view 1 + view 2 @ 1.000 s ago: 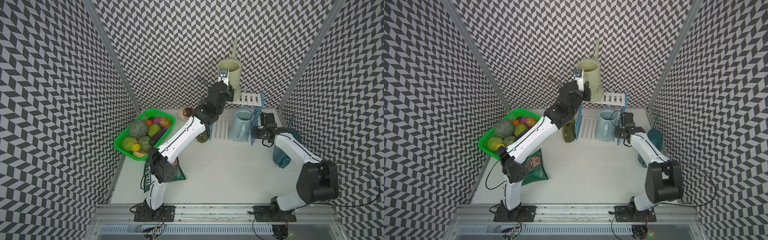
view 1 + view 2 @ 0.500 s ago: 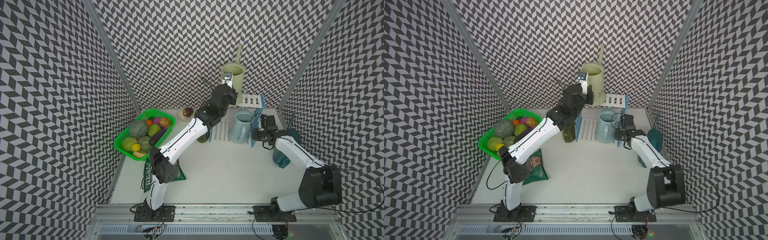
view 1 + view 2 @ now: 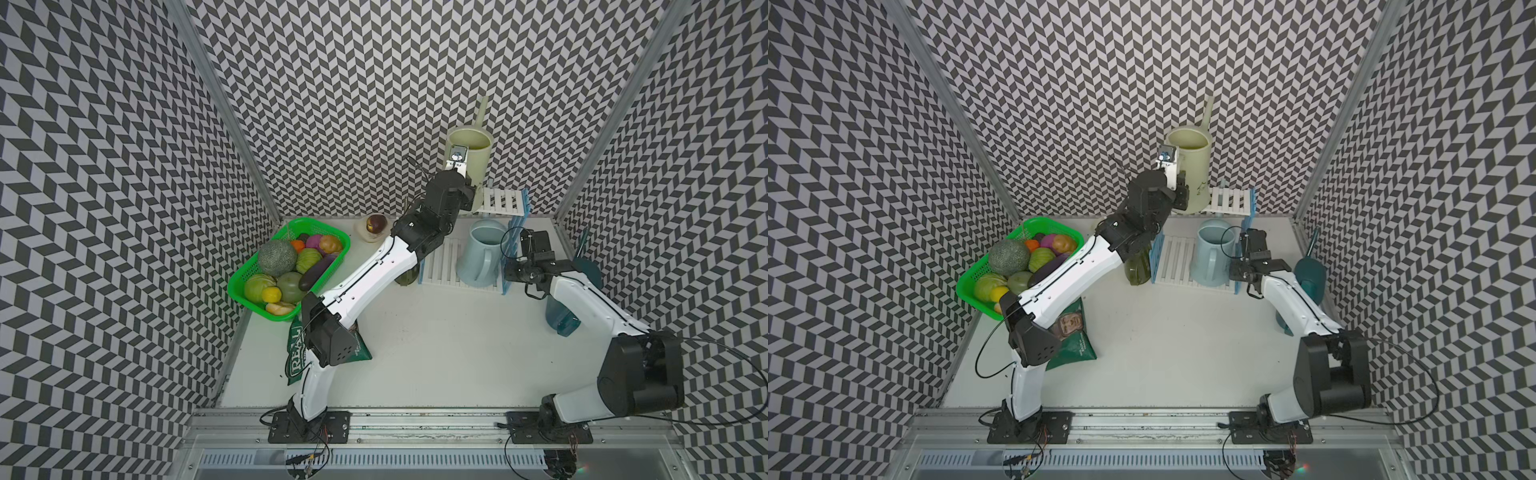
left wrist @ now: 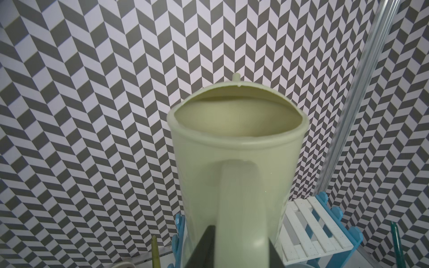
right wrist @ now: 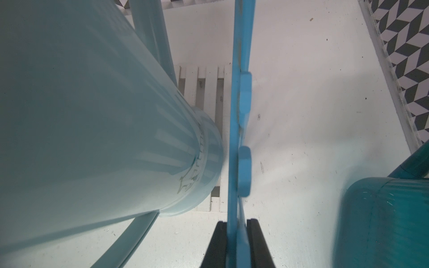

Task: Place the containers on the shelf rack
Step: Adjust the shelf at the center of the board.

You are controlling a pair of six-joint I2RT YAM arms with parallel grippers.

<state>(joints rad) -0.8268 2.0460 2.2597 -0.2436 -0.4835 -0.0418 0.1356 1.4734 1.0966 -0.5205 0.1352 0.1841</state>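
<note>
The cream container (image 3: 473, 166) (image 3: 1192, 166) stands upright at the left end of the shelf rack's upper shelf (image 3: 503, 201). My left gripper (image 4: 241, 250) is opening around its handle, one finger on each side. The pale blue container (image 3: 478, 257) (image 5: 92, 116) stands on the lower shelf (image 3: 440, 266). My right gripper (image 5: 236, 232) is shut on the rack's blue right side panel (image 5: 236, 116). The olive-green container (image 3: 1138, 268) sits on the table against the rack's left panel, partly under my left arm. The dark teal container (image 3: 1308, 270) (image 5: 383, 220) stands to the right of the rack, behind my right arm.
A green basket (image 3: 316, 226) full of fruit and vegetables is at the left. A small cream dish (image 3: 372, 226) with a fruit sits at the back. A green snack bag (image 3: 1075, 340) lies under my left arm's elbow. Patterned walls close in on three sides.
The left arm carried the cream container slightly right and down, and it now rests on the upper shelf. The right gripper stayed clamped on the side panel.
</note>
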